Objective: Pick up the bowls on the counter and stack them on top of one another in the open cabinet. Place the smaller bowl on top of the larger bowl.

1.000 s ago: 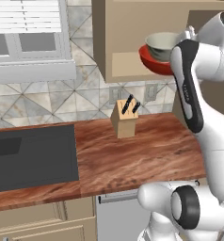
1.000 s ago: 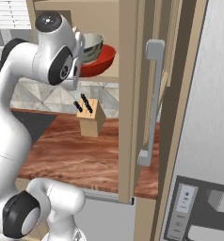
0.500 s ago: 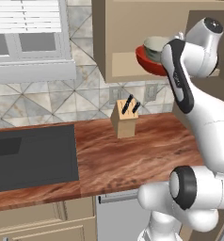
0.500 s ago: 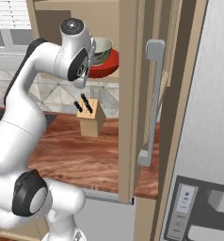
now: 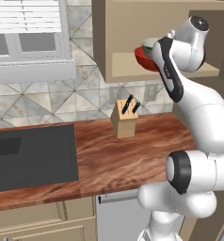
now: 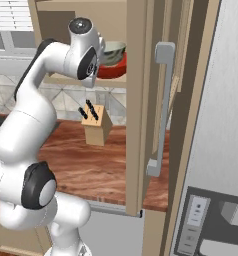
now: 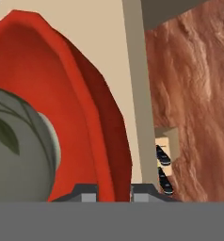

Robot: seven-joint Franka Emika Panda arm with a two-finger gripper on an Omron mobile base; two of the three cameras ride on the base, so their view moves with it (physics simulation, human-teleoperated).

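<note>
The red bowl (image 6: 112, 71) sits on the open cabinet (image 5: 125, 70) shelf, upper centre of the right base view, with the smaller grey-green bowl (image 6: 113, 51) nested inside it. In the hand view, the gripper (image 7: 113, 192) — fingertips narrowly parted — straddles the red bowl's rim at bottom centre. Below — a knife block (image 5: 124, 120) on the counter (image 5: 128, 153).

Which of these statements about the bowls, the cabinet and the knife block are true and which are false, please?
1. The smaller bowl sits inside the larger bowl. True.
2. Both bowls rest on the counter. False: they are up at the shelf of the open cabinet.
3. A knife block stands on the counter. True.
4. The larger bowl is blue. False: it is red.
5. The claw straddles the larger bowl's rim. True.
</note>
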